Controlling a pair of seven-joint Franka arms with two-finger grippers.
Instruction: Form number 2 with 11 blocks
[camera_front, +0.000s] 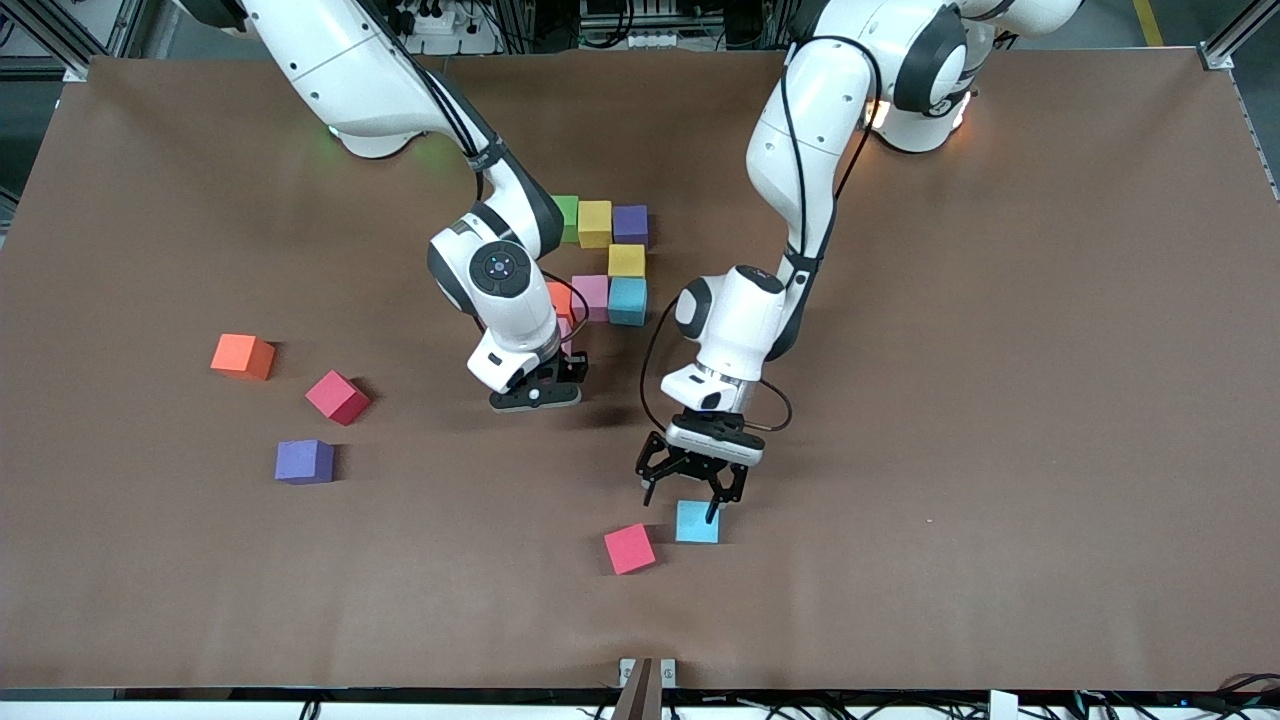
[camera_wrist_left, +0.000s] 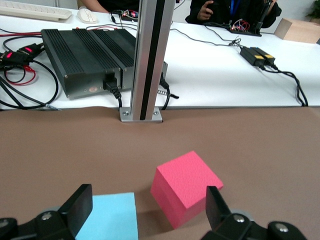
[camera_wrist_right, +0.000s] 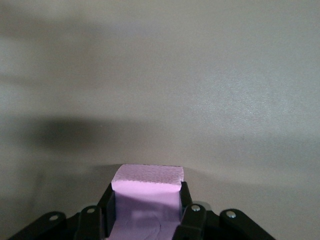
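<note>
Both grippers are at work. Over the part-built number 2 (camera_front: 608, 262), the right gripper (camera_front: 537, 388) hangs with its fingers pinched on a pale pink block (camera_wrist_right: 146, 192); the right wrist view shows the cube clamped between the pads above bare table. Nearer the front camera, the left gripper (camera_front: 692, 487) has its fingers spread wide over a light blue block (camera_front: 697, 521), with a red-pink block (camera_front: 630, 548) just beside that cube.

So far the figure shows a top row of green (camera_front: 567, 217), yellow (camera_front: 594, 223) and purple (camera_front: 630, 224), a second yellow cube (camera_front: 626, 260) under the purple one, then a row with a pink (camera_front: 591, 297) and a teal (camera_front: 628, 301) cube; an orange block (camera_front: 560, 297) at that row's end and a pink one below it are partly hidden by the right arm. Three loose cubes, orange (camera_front: 242, 355), red (camera_front: 337, 397) and purple (camera_front: 305, 461), lie well apart toward the right arm's end of the table (camera_front: 1000, 400).

The main risk appears to be at the placement: the held pink cube must land flush under the pink one below the orange, and a gripper finger coming down beside set blocks could nudge the row askew. A tilted grip might leave the cube rotated. On the left side, one open finger stands close to the red-pink block, so a descent could push it or pinch both cubes.
</note>
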